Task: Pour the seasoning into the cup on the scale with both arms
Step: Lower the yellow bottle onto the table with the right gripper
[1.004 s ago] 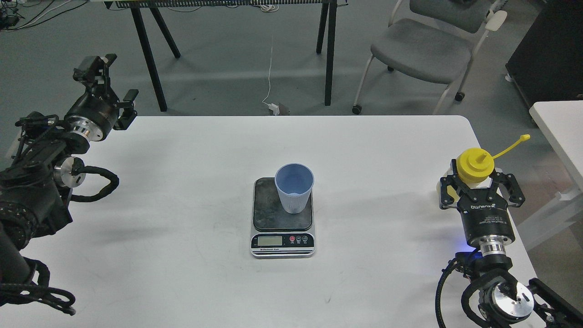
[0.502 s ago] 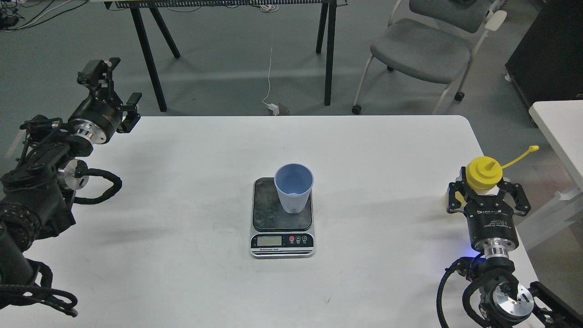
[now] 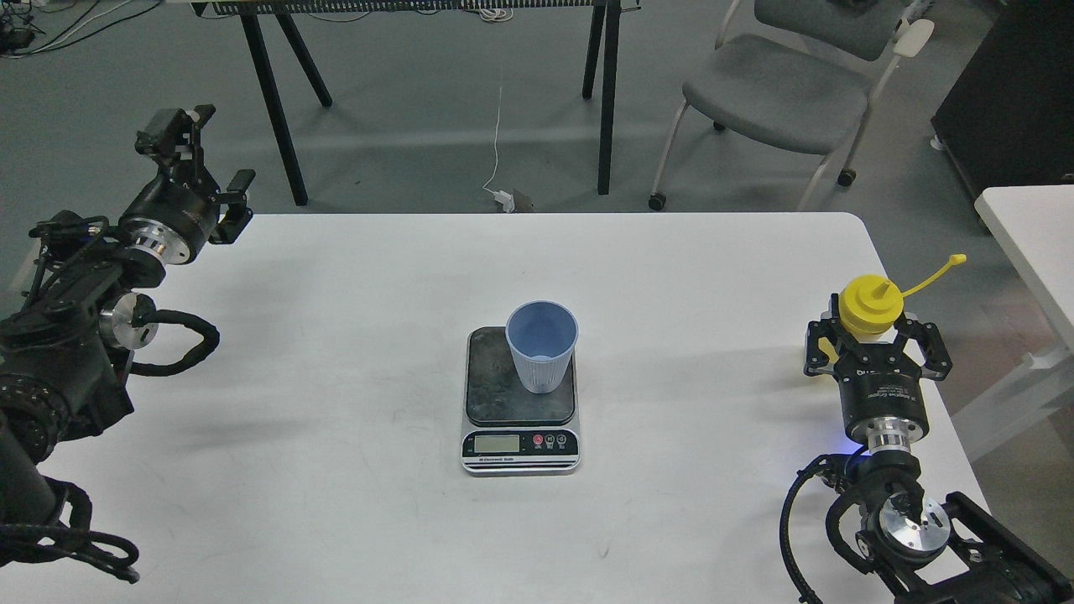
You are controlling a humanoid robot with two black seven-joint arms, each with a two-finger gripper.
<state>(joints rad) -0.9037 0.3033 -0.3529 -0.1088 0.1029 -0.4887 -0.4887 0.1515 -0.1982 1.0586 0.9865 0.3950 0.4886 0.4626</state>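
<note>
The light-blue cup (image 3: 542, 346) stands upright on the back right part of the scale's dark plate (image 3: 495, 382), at the table's middle. The scale's silver front strip with the LCD faces me. My right gripper (image 3: 873, 342) is near the table's right edge, shut on the yellow seasoning bottle (image 3: 869, 307). The bottle is upright, with its nozzle up and its cap strap sticking out to the right. The gripper hides its lower body. My left gripper (image 3: 206, 162) is open and empty over the table's far left corner, far from the cup.
The white table (image 3: 352, 302) carries the scale. A grey chair (image 3: 780, 92) and black table legs (image 3: 277, 109) stand beyond its far edge. A second white table (image 3: 1032, 235) is close to the right of the bottle.
My right gripper with the bottle swung slightly right and down, then back left, ending a little lower. My left gripper shifted a little and sits about where it was.
</note>
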